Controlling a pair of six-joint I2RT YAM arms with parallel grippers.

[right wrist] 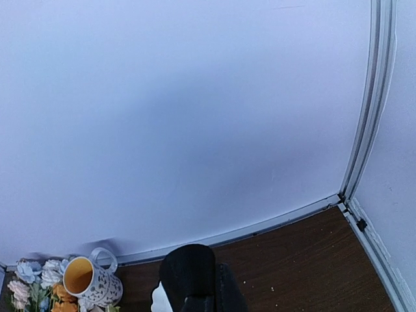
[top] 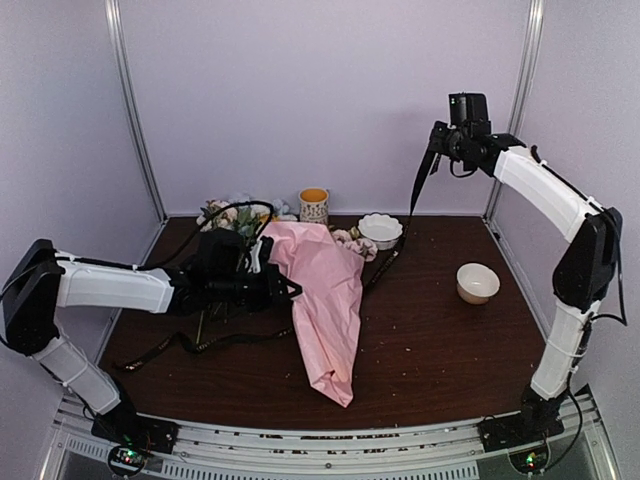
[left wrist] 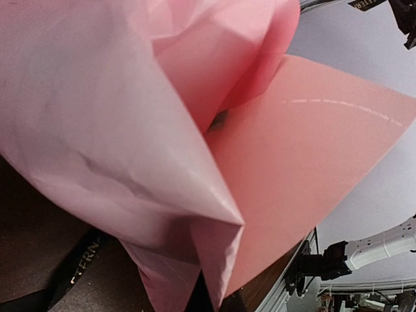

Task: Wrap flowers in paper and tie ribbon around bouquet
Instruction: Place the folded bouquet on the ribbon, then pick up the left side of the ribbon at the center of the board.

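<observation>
The bouquet lies mid-table as a pink paper (top: 325, 300) cone, with pale blooms (top: 352, 243) at its far, wide end. My left gripper (top: 283, 287) is shut on the paper's left edge. In the left wrist view the paper (left wrist: 130, 117) fills much of the frame, and the fingertips show at the bottom edge. The black ribbon (top: 420, 185) hangs from my right gripper (top: 438, 142), which is shut on it and raised high at the back right. The ribbon runs down under the cone and trails out to the left (top: 190, 345). In the right wrist view a ribbon fold (right wrist: 188, 273) stands up from the jaws.
Loose flowers (top: 228, 214) and a patterned mug (top: 314, 205) stand at the back wall. A white fluted bowl (top: 381, 230) sits behind the blooms. A cream bowl (top: 478, 282) is on the right. Metal frame posts stand in the back corners.
</observation>
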